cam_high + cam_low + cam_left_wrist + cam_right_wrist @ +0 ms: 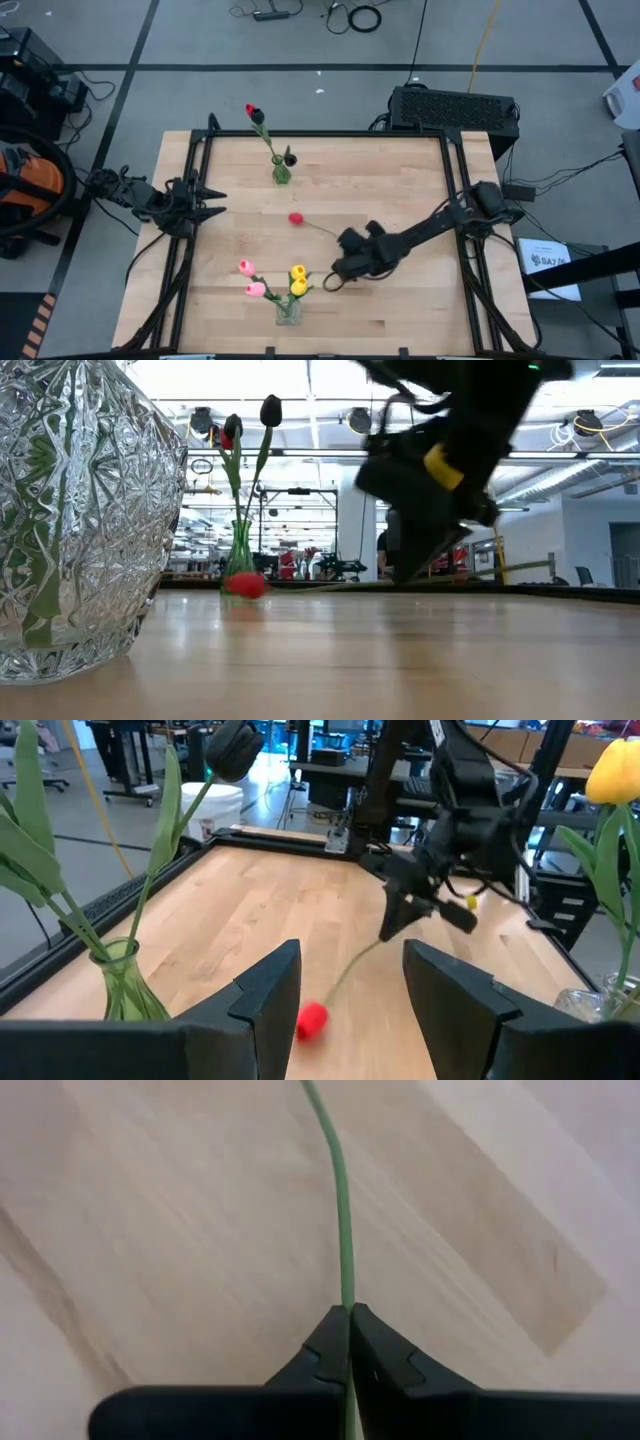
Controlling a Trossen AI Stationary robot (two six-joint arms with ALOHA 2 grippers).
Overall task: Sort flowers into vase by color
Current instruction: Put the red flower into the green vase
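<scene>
A red tulip (296,218) lies mid-table, its head (247,585) on the wood and its thin green stem (350,970) rising to my right gripper (341,241), which is shut on it. A green glass vase (281,172) at the far side holds a red and two dark tulips (270,410). A clear cut-glass vase (288,311) at the near edge holds pink (251,279) and yellow (298,279) tulips. My left gripper (215,200) waits open and empty at the table's left edge, also shown in the left wrist view (350,990). My right gripper pinches the red tulip's stem (346,1295) between its two shut fingertips, toward the end away from the head. The fingers come slanting down from the table's right side, roughly along the stem. The stem slants up to the fingers while the head rests on the table.
Black rails (320,133) frame the wooden table. Bare wood (400,180) lies at the far right and between the two vases. The clear vase (70,520) stands close below and left of my right arm (420,228).
</scene>
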